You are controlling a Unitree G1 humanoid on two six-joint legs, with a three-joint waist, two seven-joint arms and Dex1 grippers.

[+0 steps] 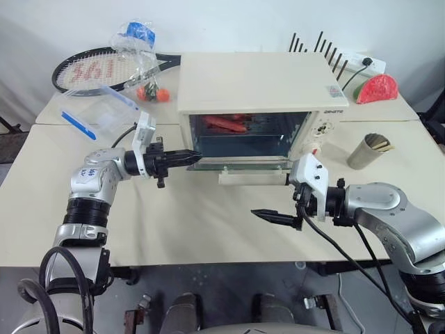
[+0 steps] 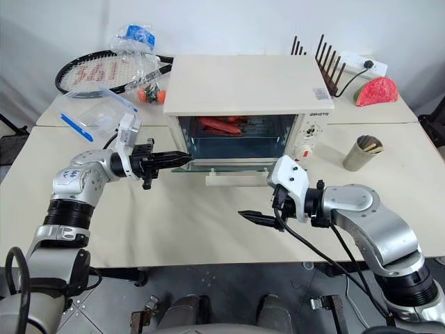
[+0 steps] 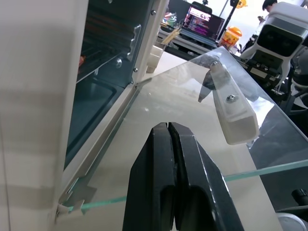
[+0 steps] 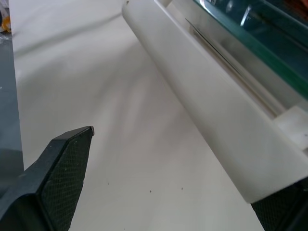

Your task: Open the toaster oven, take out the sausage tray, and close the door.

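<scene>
Left pincer (image 1: 193, 154) is showing in the left eye view with its black fingers pressed together, holding nothing, its tips just over the left edge of the lowered door (image 1: 240, 165). Right pincer (image 1: 277, 217) is hanging spread wide above the pale surface (image 1: 208, 223), near the door's cream handle (image 1: 252, 178). Behind them the cream-white toaster oven (image 1: 257, 83) is standing open, red-orange sausages lying on the sausage tray (image 1: 229, 125) inside. Across the left wrist view, closed fingers (image 3: 166, 183) are lying over the glass panel. Across the right wrist view, one fingertip (image 4: 65, 163) is sitting well apart from the handle bar.
</scene>
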